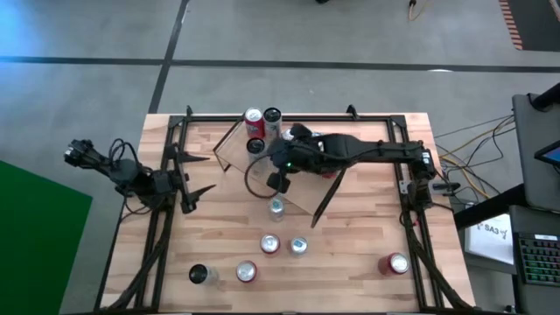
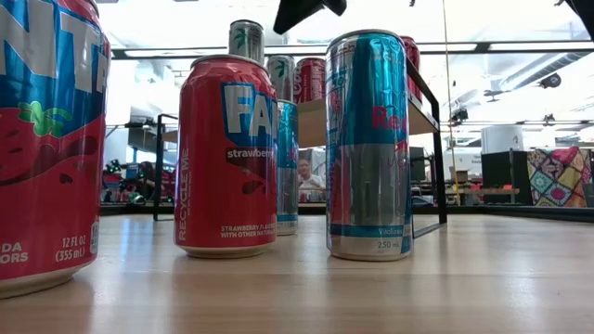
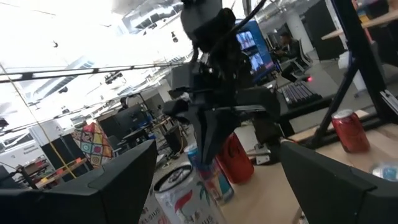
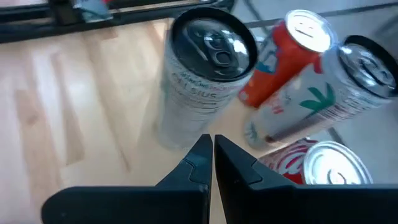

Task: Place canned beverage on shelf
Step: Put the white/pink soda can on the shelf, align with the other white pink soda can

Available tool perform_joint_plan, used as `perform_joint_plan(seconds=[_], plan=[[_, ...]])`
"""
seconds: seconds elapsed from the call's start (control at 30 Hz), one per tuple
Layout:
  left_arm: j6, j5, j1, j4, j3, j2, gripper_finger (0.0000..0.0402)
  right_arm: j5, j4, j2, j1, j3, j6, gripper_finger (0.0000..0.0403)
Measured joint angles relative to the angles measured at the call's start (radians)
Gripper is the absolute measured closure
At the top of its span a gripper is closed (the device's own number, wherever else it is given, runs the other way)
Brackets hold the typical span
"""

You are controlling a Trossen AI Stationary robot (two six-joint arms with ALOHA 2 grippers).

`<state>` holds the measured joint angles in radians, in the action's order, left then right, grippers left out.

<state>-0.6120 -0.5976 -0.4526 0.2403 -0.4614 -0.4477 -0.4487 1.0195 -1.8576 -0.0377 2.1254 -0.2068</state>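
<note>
silver can [image 4: 202,68] on wood shelf [image 1: 229,147], just beyond right gripper [image 4: 212,157]

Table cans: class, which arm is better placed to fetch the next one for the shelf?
Probably the right: its shut right gripper hangs by the Celsius can, over the shelf; the open left gripper waits at the table's edge.

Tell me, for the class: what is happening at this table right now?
A two-armed robot is stocking drink cans on a small wooden shelf. The right claw is shut and empty, hovering over the shelf beside a Celsius can and other cans already standing there. The left claw waits open near the table's left edge, holding nothing. Several more cans, including a red Fanta can and a blue-and-silver Red Bull can, still stand on the tabletop unplaced.
</note>
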Motion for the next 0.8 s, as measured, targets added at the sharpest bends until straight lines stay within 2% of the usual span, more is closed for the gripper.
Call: perform_joint_plan(seconds=[0.1, 0.37, 0.6, 0.8], plan=[[-0.005, -0.004, 0.012, 0.049, 0.000, -0.035, 0.0079, 0.064, -0.002, 0.018, 0.017, 0.000, 0.066, 0.0394], [0.054, -0.003, 0.079, 0.067, -0.039, -0.151, 0.0121, 0.092, -0.015, 0.067, 0.048, -0.032, 0.195, 0.0394], [0.090, -0.003, 0.126, 0.065, -0.064, -0.246, 0.0187, 0.171, -0.094, 0.127, 0.072, -0.123, 0.253, 0.0394], [0.133, -0.002, 0.155, 0.062, -0.071, -0.296, 0.0255, 0.204, -0.226, 0.223, 0.085, -0.280, 0.280, 0.0394]])
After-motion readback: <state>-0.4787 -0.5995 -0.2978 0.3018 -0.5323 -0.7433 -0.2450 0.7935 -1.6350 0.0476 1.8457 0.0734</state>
